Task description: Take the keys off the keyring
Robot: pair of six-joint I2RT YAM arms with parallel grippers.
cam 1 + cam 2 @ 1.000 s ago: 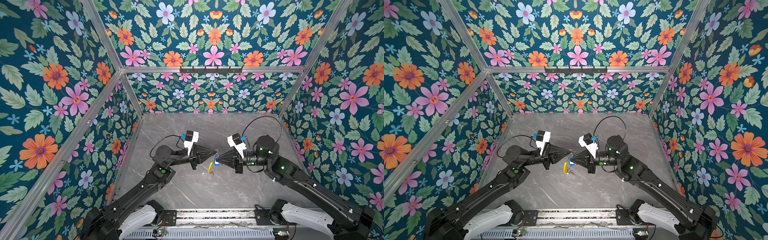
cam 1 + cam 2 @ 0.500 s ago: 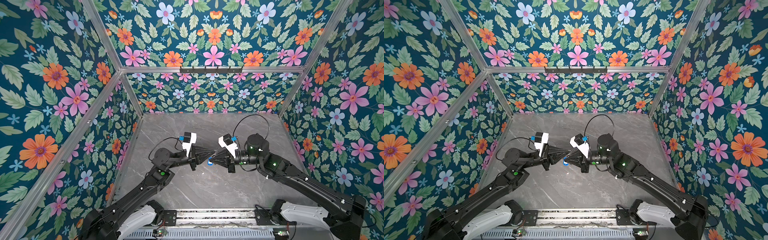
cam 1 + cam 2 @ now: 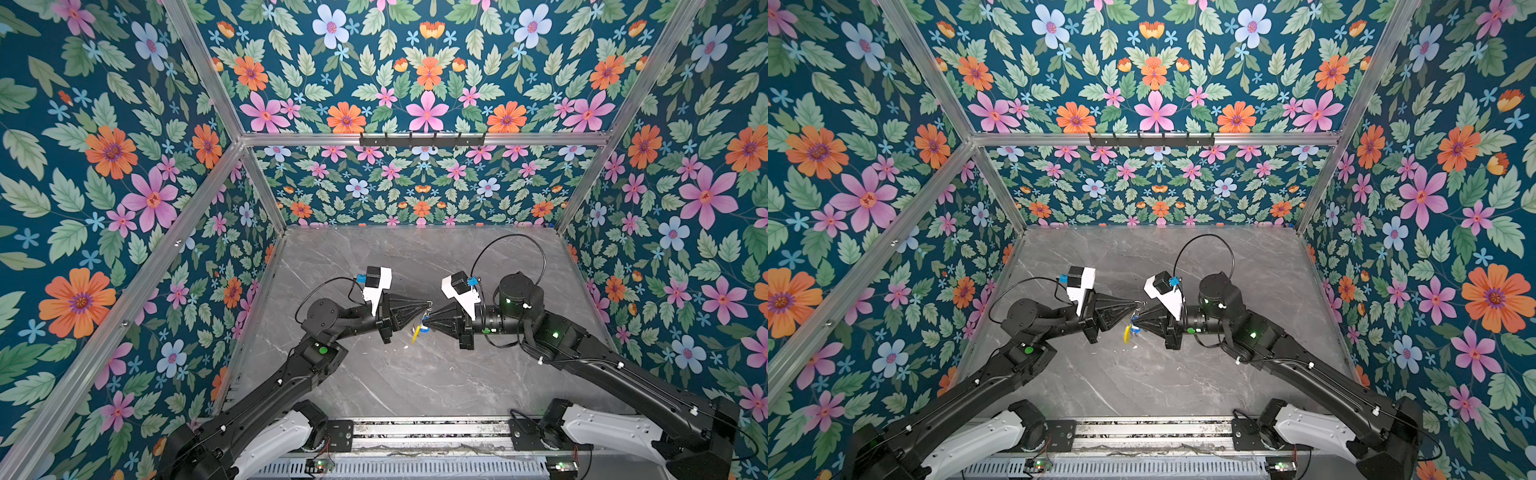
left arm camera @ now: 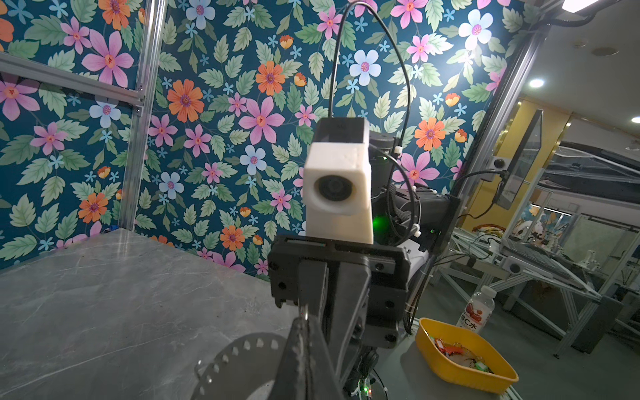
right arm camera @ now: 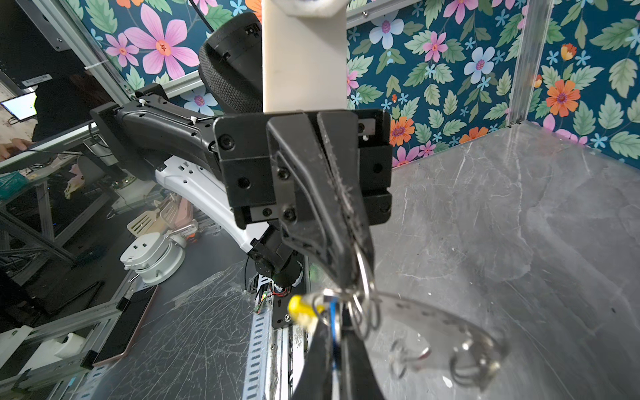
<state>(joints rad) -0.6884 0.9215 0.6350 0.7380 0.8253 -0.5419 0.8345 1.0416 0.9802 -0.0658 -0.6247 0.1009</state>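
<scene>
While between left claw (image 3: 427, 303) and right claw (image 3: 427, 322), keyring (image 3: 416, 334) far from walls (image 3: 415, 187).

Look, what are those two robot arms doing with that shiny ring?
They are trying to get keys off a ring, holding it up above the gray table. The left arm's fingers are shut on the wire ring, close to its yellow sleeve. The right arm's fingers are pinched on what looks like a key's blue tag. The rest hangs there, too blurry to make out.
</scene>
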